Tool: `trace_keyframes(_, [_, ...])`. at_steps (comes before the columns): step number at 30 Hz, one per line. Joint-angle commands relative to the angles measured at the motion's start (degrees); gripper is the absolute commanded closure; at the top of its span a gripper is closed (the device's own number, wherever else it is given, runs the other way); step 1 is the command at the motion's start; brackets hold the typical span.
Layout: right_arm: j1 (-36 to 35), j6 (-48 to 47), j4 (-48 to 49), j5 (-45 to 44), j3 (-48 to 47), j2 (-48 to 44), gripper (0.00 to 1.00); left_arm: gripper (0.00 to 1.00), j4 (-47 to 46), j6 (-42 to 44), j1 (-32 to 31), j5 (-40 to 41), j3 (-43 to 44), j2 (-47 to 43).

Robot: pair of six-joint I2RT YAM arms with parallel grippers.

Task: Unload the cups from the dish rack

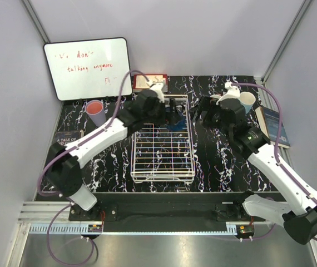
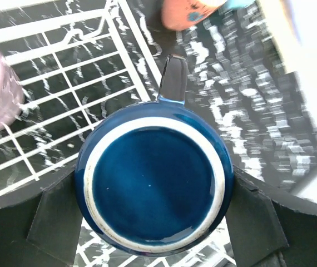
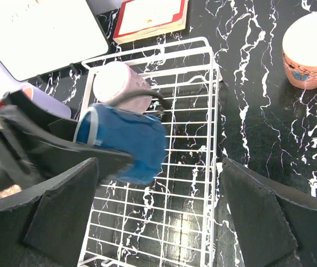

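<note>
Overhead view looks down from behind; both wrist views closely share the dish rack (image 1: 164,177).

We count five cups in all. One is in the single dish rack (image 1: 164,161): a mauve cup; a dark blue mug (image 2: 153,183) is held above it in the left gripper. One pink-mouthed cup (image 1: 95,111) stands on the tabletop (image 1: 219,161) left of the rack, and two are to its right, an orange printed cup (image 3: 311,53) and a light blue cup (image 1: 248,102). We count three books: a red-edged book (image 1: 150,82), a right-hand book (image 1: 273,127) and a left-hand book (image 1: 65,139). There is one whiteboard (image 1: 86,67).
</note>
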State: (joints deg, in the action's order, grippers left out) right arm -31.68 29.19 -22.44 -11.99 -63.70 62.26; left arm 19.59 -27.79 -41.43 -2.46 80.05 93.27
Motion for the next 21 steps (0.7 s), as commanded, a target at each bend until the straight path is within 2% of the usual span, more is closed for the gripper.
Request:
trace_keyframes(1, [-0.49,0.87,2.65,-1.02,1.65,-3.10,0.00,1.00,-27.54,-12.18,4.68,-14.05,-11.04,-8.01])
trace_keyframes(9, [-0.49,2.01,6.08,3.99,4.02,-5.74,0.01,1.00,-50.33,-25.00,8.20,-25.13,-23.26,-10.22])
trace_keyframes(11, [-0.49,2.88,6.88,5.04,5.34,-6.45,0.02,1.00,-60.95,-28.62,8.73,-28.28,-25.63,-9.43])
trace_keyframes(15, [-0.40,4.12,8.98,5.92,7.27,-8.72,0.03,1.00,-81.52,-41.51,9.87,-32.08,-31.26,-5.48])
trace_keyframes(16, [-0.49,4.47,9.34,6.10,8.06,-9.26,0.03,1.00,-89.56,-43.73,10.05,-32.34,-31.97,-3.47])
trace_keyframes(19, [-0.49,5.70,10.83,7.50,9.82,-11.54,0.04,1.00,-99.62,-50.24,10.76,-32.43,-32.94,-0.30])
trace_keyframes(21, [-0.49,6.58,12.41,9.17,10.87,-12.51,0.05,1.00,-101.94,-52.35,10.76,-33.31,-32.07,1.99])
